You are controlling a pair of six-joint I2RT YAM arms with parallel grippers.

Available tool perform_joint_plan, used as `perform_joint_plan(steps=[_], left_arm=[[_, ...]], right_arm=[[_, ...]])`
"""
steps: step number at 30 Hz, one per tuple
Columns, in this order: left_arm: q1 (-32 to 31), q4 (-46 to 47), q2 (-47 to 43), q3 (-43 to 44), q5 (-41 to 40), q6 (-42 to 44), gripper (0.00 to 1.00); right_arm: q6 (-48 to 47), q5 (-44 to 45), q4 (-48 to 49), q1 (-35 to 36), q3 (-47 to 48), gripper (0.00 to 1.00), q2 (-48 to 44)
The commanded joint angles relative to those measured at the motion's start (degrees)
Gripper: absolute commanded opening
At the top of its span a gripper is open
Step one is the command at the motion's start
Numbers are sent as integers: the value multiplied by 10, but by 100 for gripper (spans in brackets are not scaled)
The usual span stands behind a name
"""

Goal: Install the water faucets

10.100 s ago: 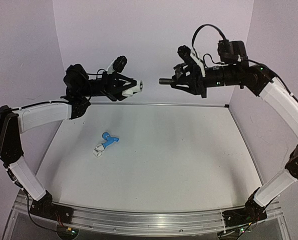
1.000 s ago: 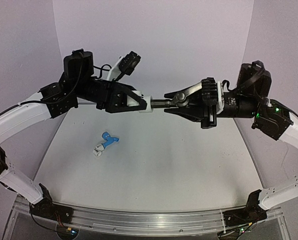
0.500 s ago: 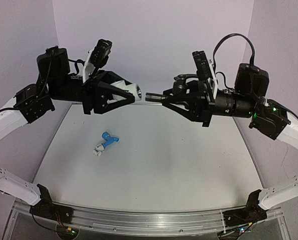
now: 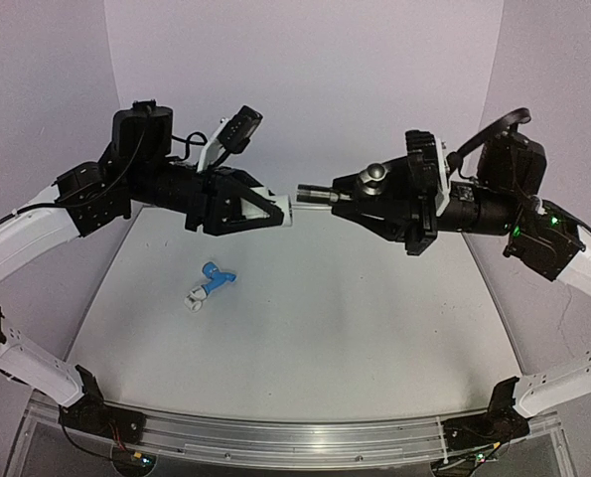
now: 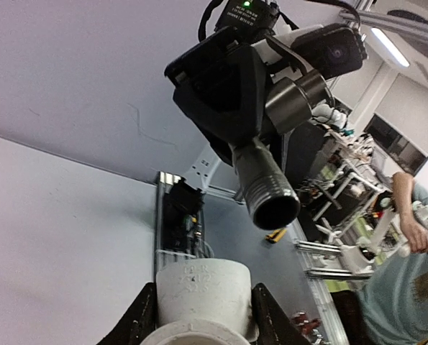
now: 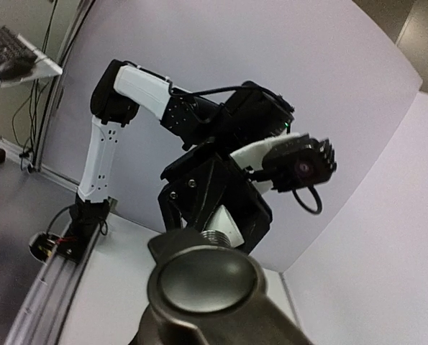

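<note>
In mid-air: L jaws clamp white fitting [image 4: 285,207], R jaws grey faucet [image 4: 320,195]; touching 1s ago, now apart.

On my left wrist camera the white fitting [image 5: 203,291] runs off the frame at 6 o'clock. On the right wrist camera the metal tap [image 6: 206,284] is a close blur, blocking my sight of the jaws. From above, the blue tap [image 4: 218,273] touches the white piece [image 4: 195,297] at its 7 o'clock.

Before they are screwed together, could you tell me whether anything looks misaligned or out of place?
The metal faucet sits slightly higher than the white fitting facing it, so they look out of line.
</note>
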Motion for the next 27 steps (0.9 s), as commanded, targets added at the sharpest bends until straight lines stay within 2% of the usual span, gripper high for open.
perform_joint_plan(steps=[1,5,9,17,27], left_arm=[[12,79,7,27,123,-119,0],[17,139,18,24,171,-205,0],[16,166,32,24,172,-255,0],[16,193,48,24,164,-307,0],[16,220,62,15,211,-336,0]], right_arm=[[-176,-30,10,0,-6,0,-31],[-255,-38,-19,4,-8,0,-38],[-284,-23,-32,14,1,0,-30],[-345,30,-44,36,4,0,-21],[-383,64,-45,43,1,0,-13]])
